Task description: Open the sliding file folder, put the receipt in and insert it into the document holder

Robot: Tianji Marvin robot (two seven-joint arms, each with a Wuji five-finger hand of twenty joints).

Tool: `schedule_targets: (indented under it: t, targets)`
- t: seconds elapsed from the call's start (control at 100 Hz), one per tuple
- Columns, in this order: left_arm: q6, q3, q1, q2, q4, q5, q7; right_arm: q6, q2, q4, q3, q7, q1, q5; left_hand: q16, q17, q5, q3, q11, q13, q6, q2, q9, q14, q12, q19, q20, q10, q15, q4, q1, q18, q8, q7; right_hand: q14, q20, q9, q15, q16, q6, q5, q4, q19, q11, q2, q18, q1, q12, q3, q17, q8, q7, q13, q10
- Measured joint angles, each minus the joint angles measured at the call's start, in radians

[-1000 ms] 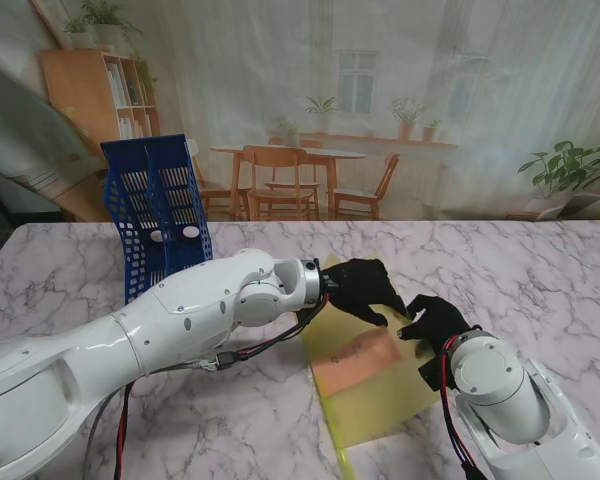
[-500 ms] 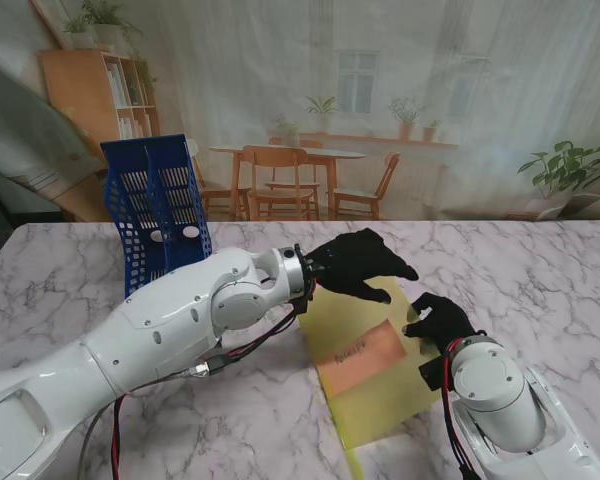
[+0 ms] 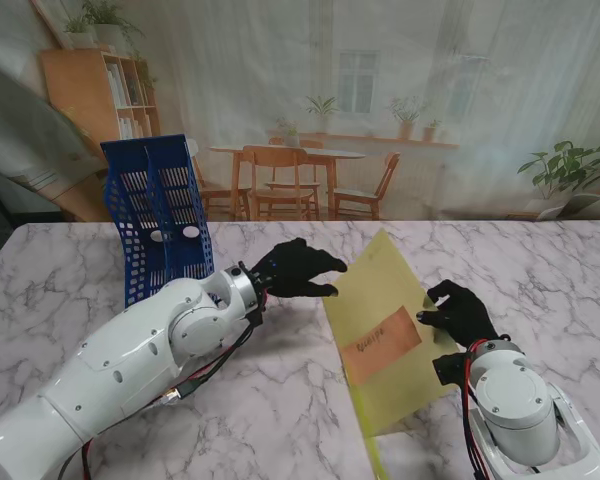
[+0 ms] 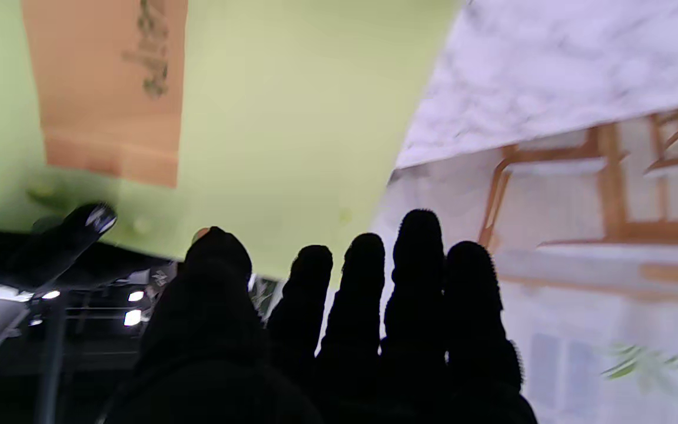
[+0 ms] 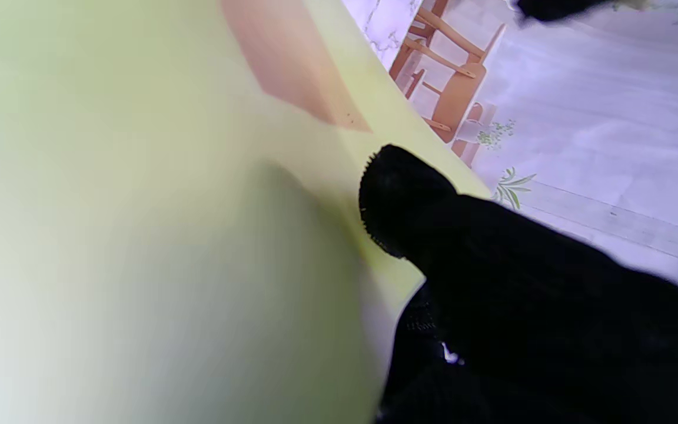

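— Right hand [image 3: 462, 312], black-gloved, at lower right of the stand's frame: what has it got?

— It grips the right edge of the yellow-green folder [image 3: 395, 335], fingers curled onto the sheet; the right wrist view shows a fingertip [image 5: 401, 200] pressed on the folder [image 5: 139, 235].

— And the folder's lie?

— Tilted up off the marble table [image 3: 70, 290], right of centre. Its long axis runs from the bottom edge of the frame, near centre, up to a far corner pointing at the upper middle. An orange receipt [image 3: 382, 344] shows through it, slanted, its long side crossing the folder's.

— The left hand [image 3: 295, 270]?

— Centre frame, just left of the folder, not touching it. Fingers extended and side by side, holding nothing, as the left wrist view confirms: fingertips [image 4: 415, 235] before the folder [image 4: 292, 118] and receipt [image 4: 103, 88].

— The blue holder [image 3: 158, 215]?

— Upper left, upright on the table, well apart from the folder.
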Motion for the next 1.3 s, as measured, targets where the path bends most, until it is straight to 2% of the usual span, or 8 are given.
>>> schedule_targets:
  t: [0.16,0.37,0.59,0.78,0.96,1.03,1.16,1.3]
  targets:
    - [0.029,-0.039,0.055,0.017,-0.009,-0.056,-0.035,-0.039,-0.003,-0.017,0.017,-0.011,-0.009,0.033,0.073,0.076,0.022,0.003,0.015,0.062,0.005,0.009,0.037,0.027,0.013,0.115,0.055,0.019,0.081,0.000,-0.032,0.039,0.006,0.020,0.000,0.000,-0.001,0.001,0.000,0.000,0.000,-0.007,0.000,0.000,0.000,-0.001,0.010,0.001,0.000,0.000,0.001,0.011,0.000,0.006]
    - [0.070,-0.025,0.069,0.020,-0.004,-0.145,-0.063,-0.048,-0.003,-0.051,0.027,-0.016,-0.011,0.046,0.075,0.082,0.053,0.003,0.012,0.062,0.013,0.009,0.062,0.040,0.013,0.126,0.057,0.022,0.082,0.000,-0.032,0.052,0.006,0.022,-0.001,0.000,-0.001,0.028,0.001,0.000,-0.001,-0.007,0.000,0.000,0.000,-0.002,0.010,0.001,0.000,0.008,0.001,0.012,0.000,0.008]
    - [0.148,0.032,0.061,0.005,0.032,-0.246,-0.095,-0.049,-0.005,-0.070,0.031,-0.023,-0.011,0.055,0.036,0.072,0.071,0.003,-0.015,0.061,0.043,0.009,0.062,0.057,-0.004,0.099,0.053,0.047,0.022,0.000,-0.033,0.065,-0.008,-0.002,-0.008,0.000,-0.001,0.028,0.001,0.000,-0.001,-0.007,0.000,0.001,0.000,-0.002,0.010,0.001,0.000,0.009,0.002,0.022,0.000,0.009]
    - [0.217,0.041,0.064,-0.010,0.041,-0.318,-0.140,-0.077,-0.012,-0.079,0.046,-0.038,-0.014,0.089,0.007,0.064,0.093,0.005,-0.016,0.058,0.075,0.025,0.075,0.074,-0.008,0.085,0.043,0.075,0.000,0.000,-0.057,0.084,-0.014,-0.024,-0.008,0.000,-0.001,0.028,0.001,0.000,-0.001,-0.007,0.000,0.002,0.000,-0.002,0.010,0.001,0.000,0.009,0.002,0.024,0.000,0.009]
    - [0.227,0.021,0.080,-0.012,0.028,-0.403,-0.172,-0.141,-0.011,-0.125,0.082,-0.014,-0.031,0.124,-0.015,0.061,0.130,0.005,-0.028,0.058,0.085,0.047,0.101,0.094,-0.008,0.085,0.043,0.096,-0.001,0.000,-0.097,0.105,-0.014,-0.023,-0.008,0.000,-0.001,0.041,0.001,0.000,-0.003,-0.007,0.000,0.003,0.000,-0.002,0.010,0.001,0.000,0.009,0.002,0.034,0.000,0.009]
    - [0.229,0.020,0.081,-0.012,0.025,-0.448,-0.196,-0.156,-0.008,-0.147,0.093,-0.003,-0.036,0.147,-0.033,0.038,0.129,-0.005,-0.067,0.034,0.090,0.056,0.096,0.105,-0.024,0.049,0.039,0.106,-0.031,0.000,-0.157,0.114,-0.024,-0.063,-0.008,0.000,-0.001,0.041,0.002,0.000,-0.003,-0.007,0.000,0.006,0.000,-0.002,0.010,0.001,0.000,0.009,0.002,0.034,0.001,0.009]
    - [0.265,0.018,0.077,-0.011,0.021,-0.669,-0.344,-0.178,-0.002,-0.178,0.102,0.018,-0.036,0.177,-0.072,-0.049,-0.046,-0.008,-0.184,-0.098,0.145,0.029,-0.068,0.129,-0.095,-0.069,-0.011,0.138,-0.112,0.000,-0.322,0.114,-0.085,-0.196,-0.010,0.000,-0.001,0.041,0.002,0.000,-0.003,-0.007,0.000,0.011,0.000,-0.002,0.010,0.001,0.000,0.018,0.002,0.034,0.011,0.009]
    - [0.269,0.046,0.058,-0.014,0.033,-0.752,-0.383,-0.179,0.003,-0.199,0.102,0.039,-0.031,0.198,-0.091,-0.100,-0.154,-0.020,-0.265,-0.169,0.182,-0.031,-0.176,0.137,-0.129,-0.127,-0.033,0.157,-0.156,-0.002,-0.402,0.111,-0.108,-0.247,-0.010,0.000,-0.001,0.041,0.002,0.000,-0.003,-0.007,0.000,0.011,0.000,-0.002,0.010,0.001,0.000,0.018,0.002,0.034,0.011,0.009]
